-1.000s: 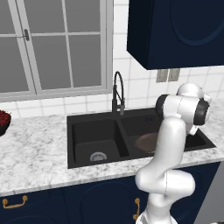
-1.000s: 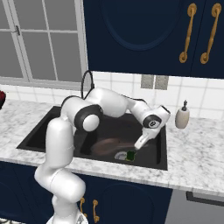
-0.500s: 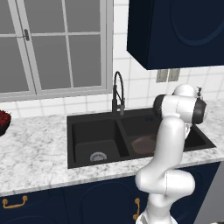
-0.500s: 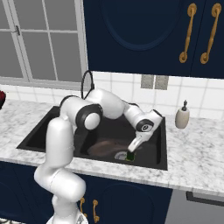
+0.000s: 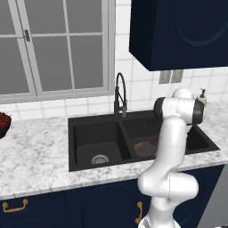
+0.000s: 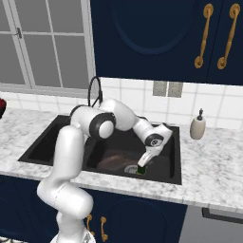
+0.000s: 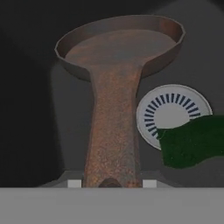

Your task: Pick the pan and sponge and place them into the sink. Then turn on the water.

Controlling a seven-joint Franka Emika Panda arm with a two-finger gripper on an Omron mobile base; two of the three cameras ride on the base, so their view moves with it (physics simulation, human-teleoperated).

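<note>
Far left on the marble surface (image 5: 40,147) sits a dark bowl of red fruit (image 5: 3,124). Next over is the matte black double-basin sink (image 5: 95,140) with its black gooseneck faucet (image 5: 120,95). The round shallow rusty-brown pan (image 7: 120,48) is held by its handle, low in the right basin, handle pointing at the camera. Just right of that, the green rectangular sponge (image 7: 192,140) partly covers the silver drain (image 7: 168,111). The claw (image 6: 141,167) hangs low over it, closed on the pan's handle. A soap bottle (image 6: 197,126) stands far right.

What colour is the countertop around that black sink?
White marble with grey veining, surrounding the matte black double-basin sink; it shows best in the left base view.
</note>
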